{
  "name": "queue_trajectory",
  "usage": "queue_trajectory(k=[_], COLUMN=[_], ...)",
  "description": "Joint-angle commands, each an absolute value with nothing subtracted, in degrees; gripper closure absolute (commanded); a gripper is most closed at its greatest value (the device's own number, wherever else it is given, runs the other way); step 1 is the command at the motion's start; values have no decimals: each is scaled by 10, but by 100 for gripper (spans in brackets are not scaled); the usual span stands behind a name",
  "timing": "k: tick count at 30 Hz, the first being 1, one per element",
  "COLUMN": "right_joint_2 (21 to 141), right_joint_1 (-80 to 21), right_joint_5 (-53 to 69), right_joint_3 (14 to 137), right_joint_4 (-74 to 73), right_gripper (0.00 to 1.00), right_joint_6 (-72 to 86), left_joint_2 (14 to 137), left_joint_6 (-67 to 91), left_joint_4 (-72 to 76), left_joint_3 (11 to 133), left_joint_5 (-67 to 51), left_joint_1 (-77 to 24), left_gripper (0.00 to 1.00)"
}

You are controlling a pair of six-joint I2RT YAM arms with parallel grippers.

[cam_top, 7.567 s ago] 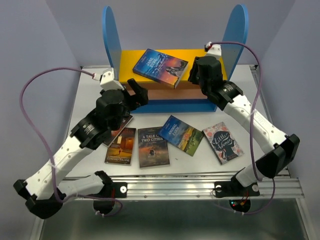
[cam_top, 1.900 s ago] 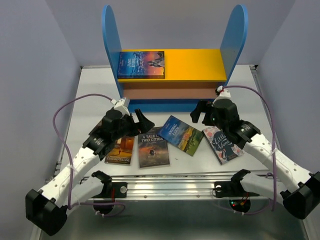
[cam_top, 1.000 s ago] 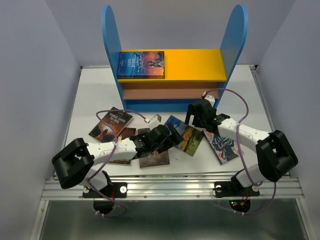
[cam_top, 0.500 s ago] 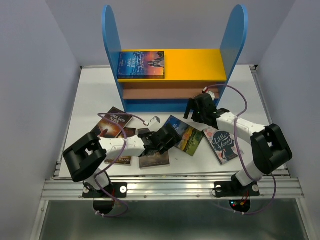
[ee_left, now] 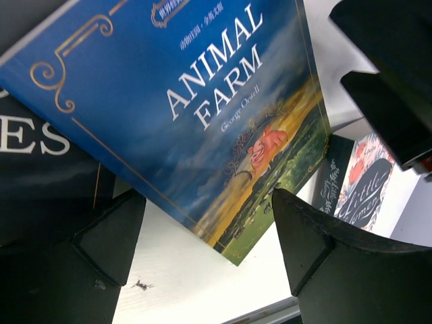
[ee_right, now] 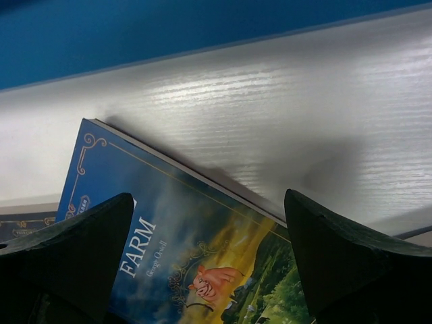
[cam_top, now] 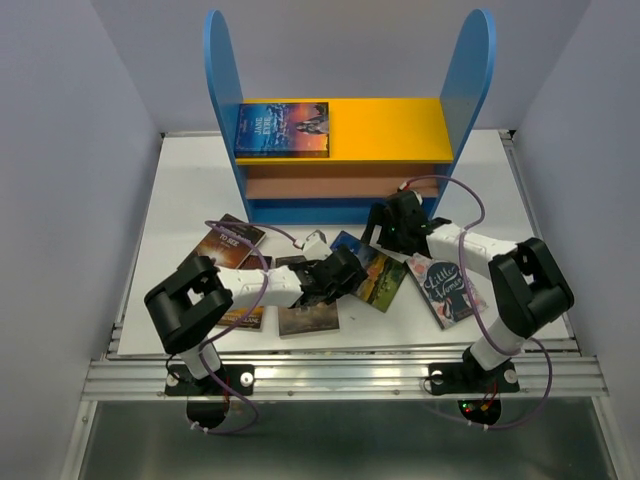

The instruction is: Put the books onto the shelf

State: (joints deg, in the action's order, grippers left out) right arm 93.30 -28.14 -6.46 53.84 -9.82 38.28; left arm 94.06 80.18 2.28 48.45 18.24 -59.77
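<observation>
While five paperbacks lie flat on the white table [cam_top: 180, 190] before the shelf [cam_top: 222, 90], only Jane Eyre [cam_top: 282, 130] is shelved, flat at the left end of the yellow upper board [cam_top: 390, 130]. Farthest left on the table is Three Days to See [cam_top: 226, 243], with a dark-covered book [cam_top: 243, 318] partly under the left arm, then A Tale of Two Cities [cam_top: 308, 318]. The left gripper [cam_top: 338, 272] reaches low across it, fingers spread wide about the near-left side of Animal Farm [cam_top: 378, 278], pinching nothing. Opposite, the right gripper [cam_top: 386, 224], jaws likewise wide apart, straddles that book's far edge beside the shelf's blue base. Probably the arms bracket this thin book so one braces it while the other gets a finger beneath. Little Women [cam_top: 448, 288] lies untouched at far right.
</observation>
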Motion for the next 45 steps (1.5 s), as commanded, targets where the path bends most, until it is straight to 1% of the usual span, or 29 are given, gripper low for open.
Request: queue_trajectory(k=[1, 5, 8, 14, 19, 22, 23, 26, 27, 29, 30, 33, 34, 35, 37, 38, 39, 45], right_joint_2=[934, 949, 952, 953, 958, 955, 953, 950, 948, 947, 947, 944, 944, 941, 940, 939, 940, 906], right_joint_1=[-281, -281, -281, -281, -281, -281, -281, -281, -281, -281, -281, -281, -281, -281, -281, -281, -281, -281], right_joint_5=[-40, -22, 16, 56, 96, 112, 122, 134, 140, 143, 145, 147, 149, 149, 149, 149, 149, 143], right_joint_3=[534, 528, 519, 502, 497, 494, 494, 489, 485, 481, 478, 472, 470, 468, 464, 461, 460, 465], right_joint_4=[-79, -80, -76, -69, -66, -65, -64, -64, -63, -62, -60, -59, -59, -58, -58, -58, -57, -60], right_gripper=[1, 1, 1, 1, 1, 1, 1, 1, 1, 1, 1, 2, 2, 2, 2, 2, 2, 0], right_joint_6=[401, 410, 415, 419, 424, 425, 425, 425, 426, 428, 429, 432, 432, 433, 434, 435, 435, 411], left_joint_2=[951, 958, 949, 954, 955, 950, 947, 937, 934, 929, 930, 934, 934, 932, 926, 916, 912, 866], left_joint_6=[787, 776, 773, 764, 748, 744, 742, 739, 739, 730, 727, 720, 718, 716, 715, 714, 710, 690], left_joint_4=[22, 52, 74, 83, 119, 145, 156, 179, 198, 217, 220, 226, 236, 243, 257, 262, 265, 268], left_joint_3=[504, 493, 477, 484, 477, 468, 462, 451, 442, 437, 439, 446, 445, 444, 437, 434, 432, 419], left_joint_5=[214, 194, 199, 220, 222, 223, 224, 224, 221, 217, 216, 210, 202, 199, 194, 195, 202, 218], left_joint_1=[-587, -574, -571, -571, -569, -568, -569, -569, -569, -570, -570, -569, -570, -569, -570, -570, -572, -585], left_gripper=[13, 14, 14, 15, 15, 24, 33, 45, 50, 51, 56, 61, 66, 67, 82, 93, 100, 100])
